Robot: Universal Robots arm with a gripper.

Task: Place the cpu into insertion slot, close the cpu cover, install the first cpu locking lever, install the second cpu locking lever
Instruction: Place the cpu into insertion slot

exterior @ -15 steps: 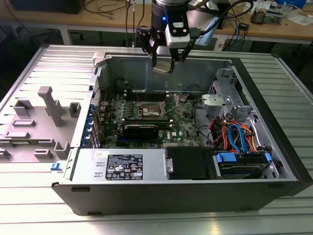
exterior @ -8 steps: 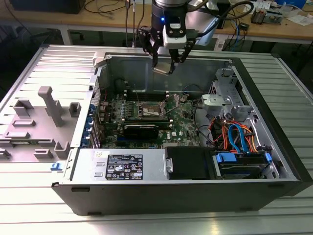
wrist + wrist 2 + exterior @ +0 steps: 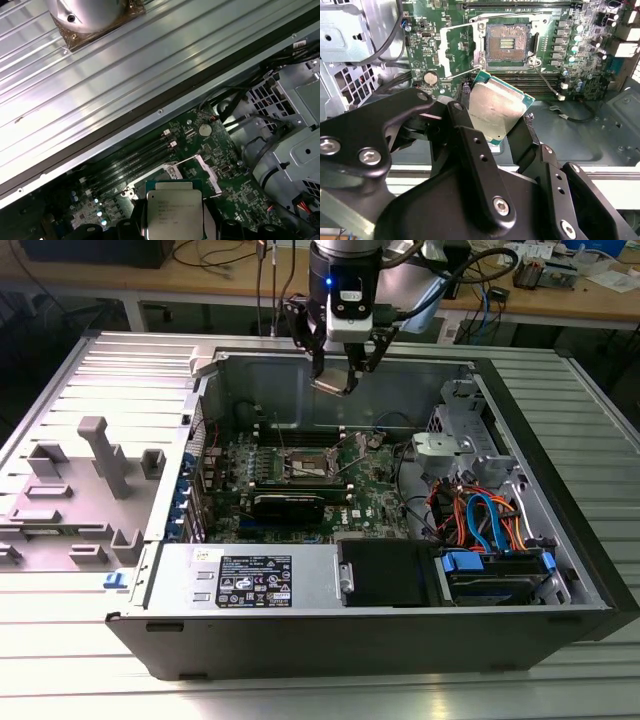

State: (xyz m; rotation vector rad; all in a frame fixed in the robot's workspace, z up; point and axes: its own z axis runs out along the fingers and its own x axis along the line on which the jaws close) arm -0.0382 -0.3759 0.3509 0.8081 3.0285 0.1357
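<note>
My gripper (image 3: 343, 373) hangs above the open computer case, shut on the cpu (image 3: 331, 385). In the second wrist view the cpu (image 3: 497, 107), a silver-topped square chip with a green edge, sits tilted between the two black fingers (image 3: 462, 120). The insertion slot (image 3: 509, 44) lies below and beyond it on the green board, its dark centre bare. The cpu cover (image 3: 443, 50) stands swung open at one side of the slot. A thin wire lever (image 3: 547, 80) sticks out from the other side. In the first wrist view the cpu (image 3: 175, 210) hides most of the slot.
In the exterior view, grey fixtures (image 3: 100, 460) stand on the ribbed table at the left. Inside the case, a drive bay with orange and blue cables (image 3: 490, 520) is at the right and a black box (image 3: 385, 570) at the front. Long memory slots (image 3: 520, 4) run beside the socket.
</note>
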